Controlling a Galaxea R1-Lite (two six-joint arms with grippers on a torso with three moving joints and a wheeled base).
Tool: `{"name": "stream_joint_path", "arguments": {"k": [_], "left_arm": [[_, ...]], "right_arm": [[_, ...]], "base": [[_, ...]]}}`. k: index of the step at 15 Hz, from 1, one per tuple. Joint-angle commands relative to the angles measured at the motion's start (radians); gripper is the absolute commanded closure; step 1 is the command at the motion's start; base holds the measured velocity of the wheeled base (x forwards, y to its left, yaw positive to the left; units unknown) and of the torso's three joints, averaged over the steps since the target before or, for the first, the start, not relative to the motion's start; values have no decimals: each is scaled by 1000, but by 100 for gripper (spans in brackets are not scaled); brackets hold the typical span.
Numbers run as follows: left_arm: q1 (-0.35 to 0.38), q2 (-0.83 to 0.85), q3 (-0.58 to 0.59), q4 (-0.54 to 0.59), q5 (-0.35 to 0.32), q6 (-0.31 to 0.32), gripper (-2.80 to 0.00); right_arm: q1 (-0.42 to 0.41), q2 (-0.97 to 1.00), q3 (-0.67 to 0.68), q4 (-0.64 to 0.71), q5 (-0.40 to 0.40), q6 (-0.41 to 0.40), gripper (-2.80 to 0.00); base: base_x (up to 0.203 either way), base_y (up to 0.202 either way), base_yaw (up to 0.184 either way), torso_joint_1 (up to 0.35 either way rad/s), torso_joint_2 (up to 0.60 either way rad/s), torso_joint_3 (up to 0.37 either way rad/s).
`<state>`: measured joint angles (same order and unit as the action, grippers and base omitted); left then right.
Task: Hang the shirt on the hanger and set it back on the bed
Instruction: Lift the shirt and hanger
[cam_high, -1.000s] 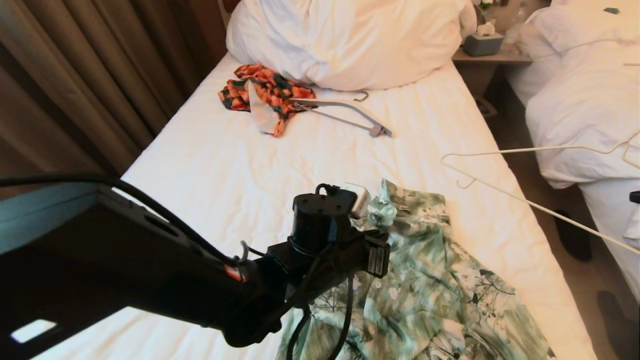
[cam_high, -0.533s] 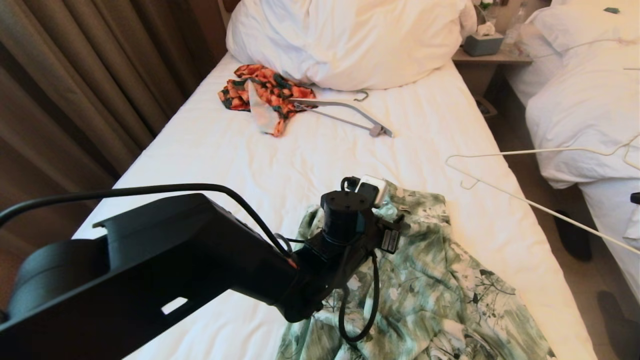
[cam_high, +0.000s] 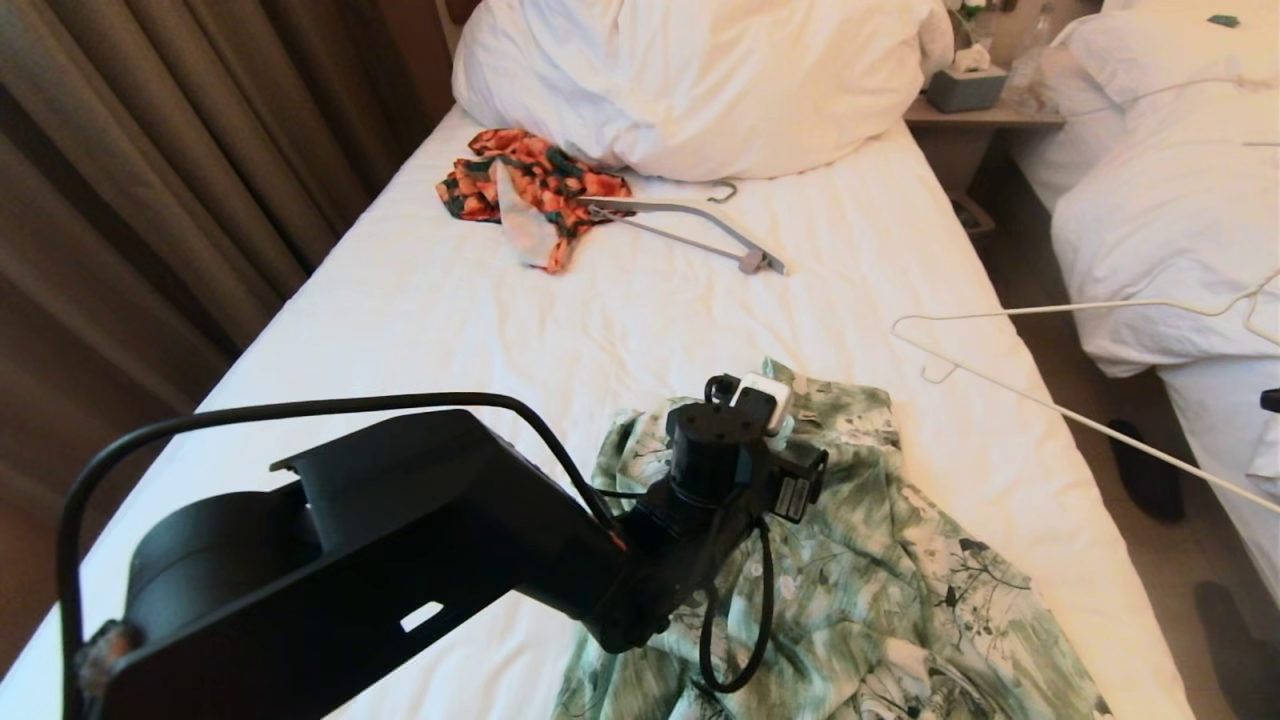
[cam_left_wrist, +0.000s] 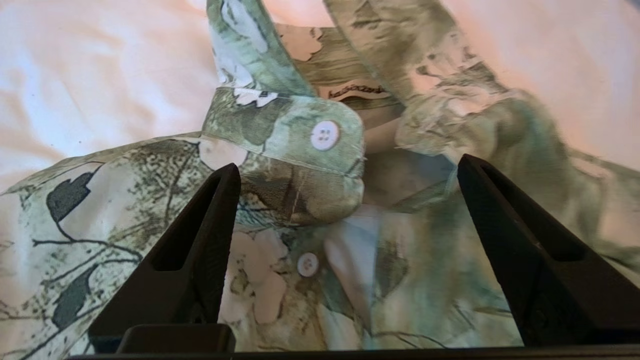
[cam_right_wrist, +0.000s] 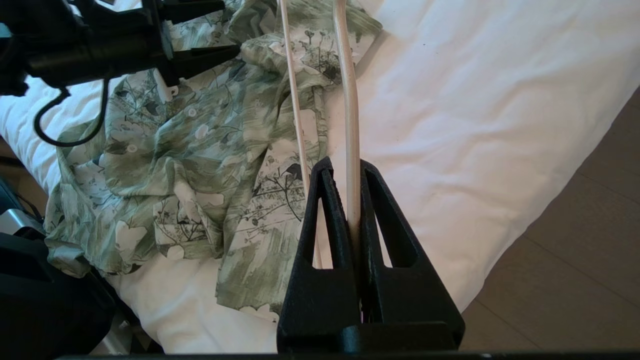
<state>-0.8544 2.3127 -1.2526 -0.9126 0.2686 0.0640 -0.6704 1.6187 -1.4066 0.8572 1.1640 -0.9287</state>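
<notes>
Left claw nearer shirt collar

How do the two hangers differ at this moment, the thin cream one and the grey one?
The cream hanger is thin as wire and clamped in the right gripper, held in the air beside the bed. The grey hanger is thicker and lies flat near the pillow, partly inside an orange garment. Neither carries the shirt.

The head view looks down and forward from above along the bed toward its pillow. The left wrist view sits very close above the shirt collar, facing down. The right wrist view looks from the bedside across the same shirt, which all three views share.
</notes>
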Motion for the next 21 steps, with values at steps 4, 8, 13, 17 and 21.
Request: {"name": "stream_joint_path", "arguments": {"k": [4,8,13,17,21], "left_arm": [[51,95,-81,-53,8,76,-280],[95,101,-95,-62,11,116,0],[104,106,-99,-60,11,122,0],[125,60,-92,-47,32,121,0],[145,-60,-68,34,43,114,0]], "right_arm": [[0,4,0,3,9,-7,0],[0,13,1,2,9,-7,0],[2,6,5,3,9,-7,0],[60,4,24,5,8,-6,0],[164,7,32,2,3,9,0]], "base": [[0,0,0,0,0,0],[0,0,0,0,0,0],[0,0,0,0,0,0],[0,0,0,0,0,0],[0,0,0,0,0,0]]}}
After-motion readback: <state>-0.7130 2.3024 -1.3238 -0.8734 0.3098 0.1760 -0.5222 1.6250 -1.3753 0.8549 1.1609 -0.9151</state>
